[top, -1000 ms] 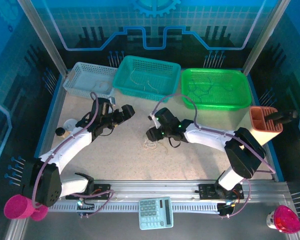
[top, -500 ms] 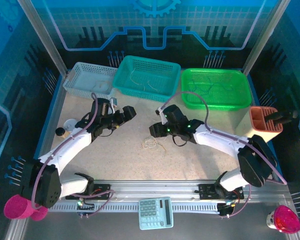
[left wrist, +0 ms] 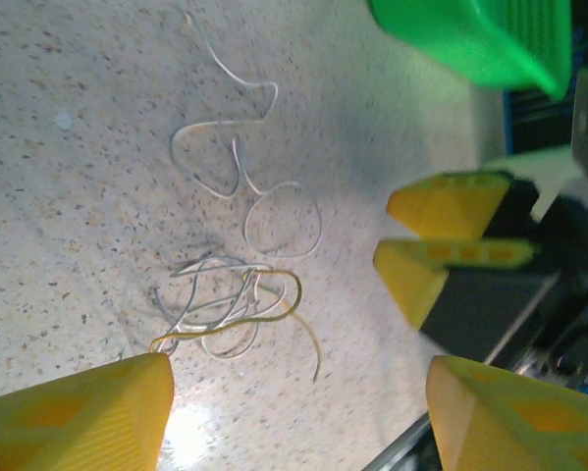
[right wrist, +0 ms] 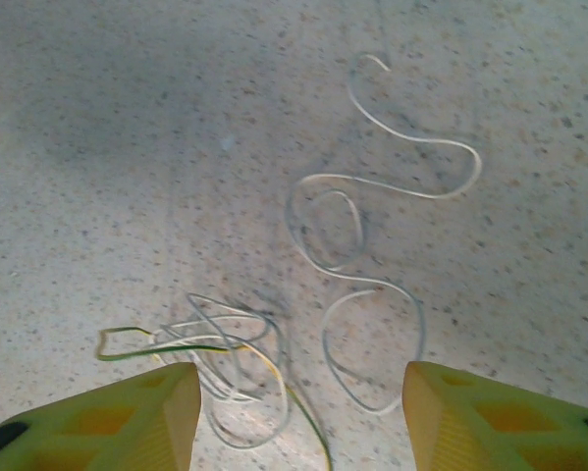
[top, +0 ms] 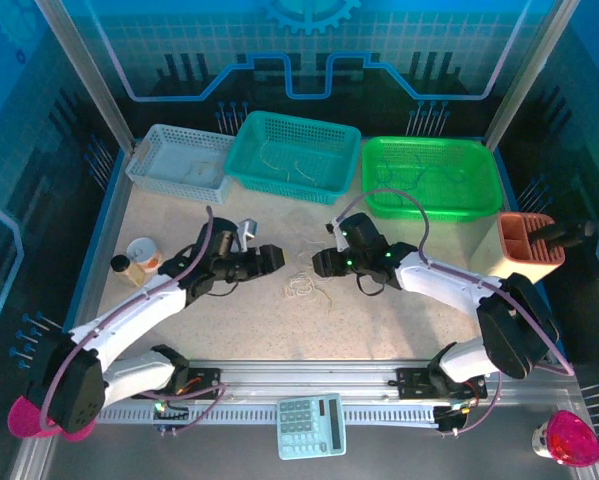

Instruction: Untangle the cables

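Speckled tabletop (top: 399, 320), blue-walled cell. Cables (top: 304, 287) lie flat near table centre: small knot (left wrist: 225, 309) of grey, white, yellow strands; whitish strand (right wrist: 392, 189) trails beside it in loose loops. Left gripper (top: 275, 259) just left of knot, right gripper (top: 322, 262) just right; both sets of jaws apart, nothing clamped. Recommended: one strand per gripper, opposite sides of knot, descend to tabletop, close, draw apart slowly. Snagging likely if pulled fast. Teal basket (top: 289, 188) at far edge.

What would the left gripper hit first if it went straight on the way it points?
Most likely the cables, tangled on the table just ahead of the left gripper, whose fingers stand open. The right gripper sits off to the side, though depth is unclear.
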You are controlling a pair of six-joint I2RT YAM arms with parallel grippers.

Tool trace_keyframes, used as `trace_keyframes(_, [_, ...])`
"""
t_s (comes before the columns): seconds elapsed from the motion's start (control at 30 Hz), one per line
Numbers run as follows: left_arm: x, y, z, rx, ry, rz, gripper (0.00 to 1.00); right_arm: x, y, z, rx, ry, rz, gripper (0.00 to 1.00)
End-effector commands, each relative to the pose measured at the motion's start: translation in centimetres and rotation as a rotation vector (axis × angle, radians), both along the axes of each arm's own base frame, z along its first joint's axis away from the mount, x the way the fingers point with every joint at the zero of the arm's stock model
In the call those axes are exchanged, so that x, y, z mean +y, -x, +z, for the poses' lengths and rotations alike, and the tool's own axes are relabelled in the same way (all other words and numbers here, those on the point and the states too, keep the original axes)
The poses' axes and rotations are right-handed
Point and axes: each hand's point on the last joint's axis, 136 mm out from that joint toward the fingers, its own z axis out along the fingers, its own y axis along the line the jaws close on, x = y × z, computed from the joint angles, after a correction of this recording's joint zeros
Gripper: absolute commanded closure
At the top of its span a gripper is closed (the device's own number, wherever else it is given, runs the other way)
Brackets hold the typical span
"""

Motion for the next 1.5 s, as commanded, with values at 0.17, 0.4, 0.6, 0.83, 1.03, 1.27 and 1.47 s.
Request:
trace_keyframes(0.17, [-2.9, -0.3, -2.0, -0.147, -0.26, -0.23, 0.42, -1.3, -0.1, 0.9, 0.003, -0.075, -0.052, 0.42])
trace_keyframes(0.4, [-4.6, -1.3, -4.3, -0.136, -0.3, -0.275, 0.46, -2.0, 0.1, 1.2, -0.002, -0.088, -0.075, 0.42])
trace_keyframes(0.6, [-5.1, -1.9, -6.1, -0.117, -0.321, -0.281, 0.61, -2.0, 0.2, 1.4, -0.001, -0.103, -0.075, 0.42])
trace_keyframes(0.83, [-6.1, -2.8, -2.8, -0.166, -0.31, -0.315, 1.0, -1.6, 0.3, 2.3, -0.012, -0.14, -0.063, 0.42])
trace_keyframes(1.03, [-7.3, -2.9, 2.8, -0.212, -0.26, -0.38, 1.0, -1.1, 0.2, 3.9, -0.051, -0.17, -0.032, 0.42])
trace_keyframes(1.27, [-8.1, -2.8, 7.1, -0.177, -0.112, -0.408, 1.0, -0.4, 0.0, 7.3, -0.127, -0.213, 0.015, 0.42])
trace_keyframes(1.47, [-8.5, -2.2, 9.8, -0.165, -0.005, -0.434, 1.0, -0.5, 0.1, 9.0, -0.188, -0.248, 0.066, 0.41])
